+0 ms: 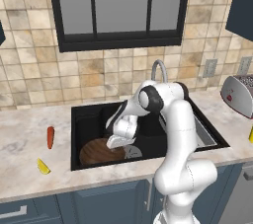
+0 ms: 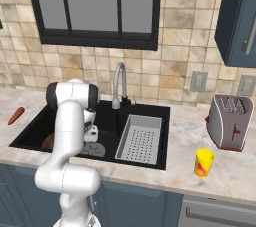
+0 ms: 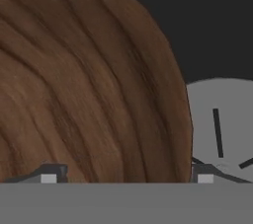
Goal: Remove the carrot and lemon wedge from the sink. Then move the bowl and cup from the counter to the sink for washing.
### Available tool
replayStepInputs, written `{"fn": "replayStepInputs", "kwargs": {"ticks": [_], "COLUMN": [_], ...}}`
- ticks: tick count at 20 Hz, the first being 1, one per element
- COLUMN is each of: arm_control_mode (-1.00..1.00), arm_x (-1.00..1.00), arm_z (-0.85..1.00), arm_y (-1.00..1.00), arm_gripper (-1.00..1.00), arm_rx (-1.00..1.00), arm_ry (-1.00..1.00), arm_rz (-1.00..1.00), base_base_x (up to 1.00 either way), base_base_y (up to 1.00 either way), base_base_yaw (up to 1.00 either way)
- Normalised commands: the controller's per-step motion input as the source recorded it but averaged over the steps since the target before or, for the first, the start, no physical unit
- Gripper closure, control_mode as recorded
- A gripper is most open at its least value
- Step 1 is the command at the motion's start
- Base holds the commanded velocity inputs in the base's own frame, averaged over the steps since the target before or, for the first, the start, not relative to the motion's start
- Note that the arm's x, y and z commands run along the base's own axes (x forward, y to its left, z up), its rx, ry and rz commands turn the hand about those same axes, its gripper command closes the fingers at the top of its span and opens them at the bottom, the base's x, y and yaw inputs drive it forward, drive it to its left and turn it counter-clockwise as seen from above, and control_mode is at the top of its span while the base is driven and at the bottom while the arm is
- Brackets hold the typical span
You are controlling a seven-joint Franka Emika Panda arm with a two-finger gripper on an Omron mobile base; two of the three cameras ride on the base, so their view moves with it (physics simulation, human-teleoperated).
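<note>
Even flat rendered light, faint shadows, no glare, soft low-resolution edges

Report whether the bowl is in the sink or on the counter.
In the sink: the bowl lies on the black basin floor of the sink, beside the drain.

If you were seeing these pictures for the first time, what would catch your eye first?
The white arm bends down into the black sink, its gripper with jaws spread wide over the brown bowl lying on the basin floor beside the grey drain. On the counter left of the sink lie the carrot and the lemon wedge; the yellow cup stands to the right.
</note>
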Motion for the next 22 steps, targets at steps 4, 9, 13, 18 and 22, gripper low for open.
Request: {"fn": "replayStepInputs", "kwargs": {"ticks": [4, 9, 13, 18, 22], "arm_control_mode": [-1.0, -1.0, -1.0, -1.0, -1.0], "arm_x": [-0.06, -0.03, -0.03, 0.0, -0.01], "arm_z": [0.12, 0.2, 0.24, 0.19, 0.07], "arm_y": [0.01, 0.04, 0.0, 0.0, 0.0], "arm_gripper": [-1.0, -1.0, -1.0, -1.0, -1.0], "arm_rx": [0.0, 0.01, 0.03, 0.03, 0.0], "arm_ry": [-0.02, -0.01, -0.01, 0.0, 0.0], "arm_rz": [0.0, 0.0, 0.0, 0.0, 0.0], "base_base_x": [0.0, 0.0, 0.0, 0.0, 0.0], "base_base_y": [0.0, 0.0, 0.0, 0.0, 0.0], "base_base_yaw": [0.0, 0.0, 0.0, 0.0, 0.0]}}
